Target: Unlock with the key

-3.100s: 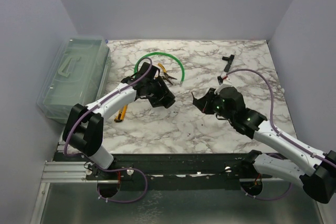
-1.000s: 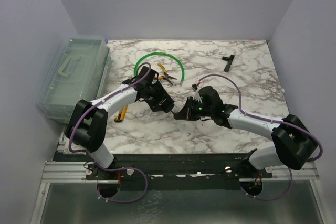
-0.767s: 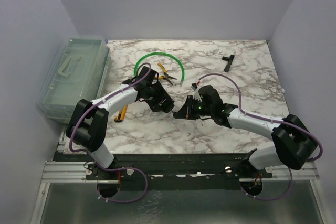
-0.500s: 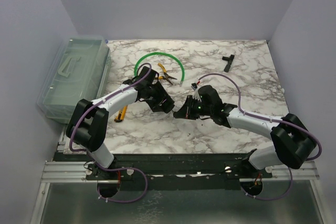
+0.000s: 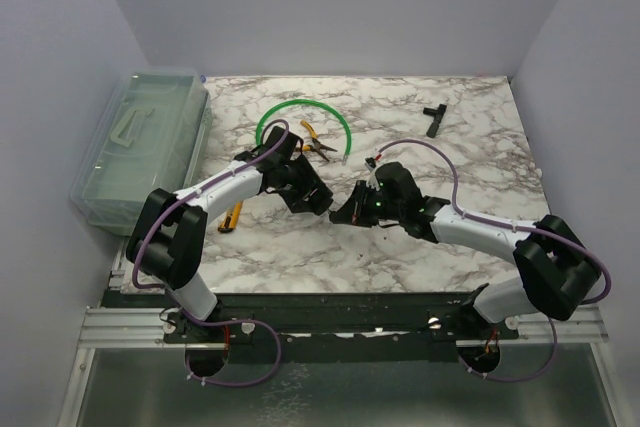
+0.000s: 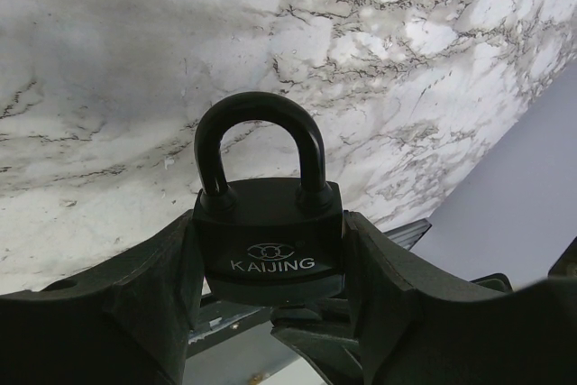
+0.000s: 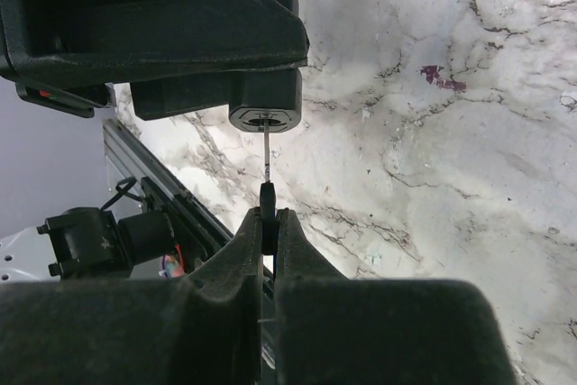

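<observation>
My left gripper [image 6: 270, 313] is shut on the black padlock [image 6: 269, 236], marked KAIJING, shackle closed and pointing away from the wrist. In the top view the left gripper [image 5: 312, 197] holds it above the marble table, facing the right gripper [image 5: 345, 213]. My right gripper [image 7: 268, 218] is shut on the key's dark head; the thin silvery key blade [image 7: 267, 155] points up with its tip at the round keyhole on the padlock's underside [image 7: 264, 118]. How deep the blade sits I cannot tell.
Yellow-handled pliers [image 5: 315, 142] and a green hoop [image 5: 300, 112] lie behind the left arm. A clear lidded box [image 5: 140, 142] stands at the left edge. A black T-shaped piece [image 5: 433, 117] lies far right. A yellow-black tool [image 5: 232, 215] lies under the left arm.
The right arm has swung left from the table's right side, bringing the key up to the padlock. In the last second it edged slightly closer. The left gripper barely moved.
</observation>
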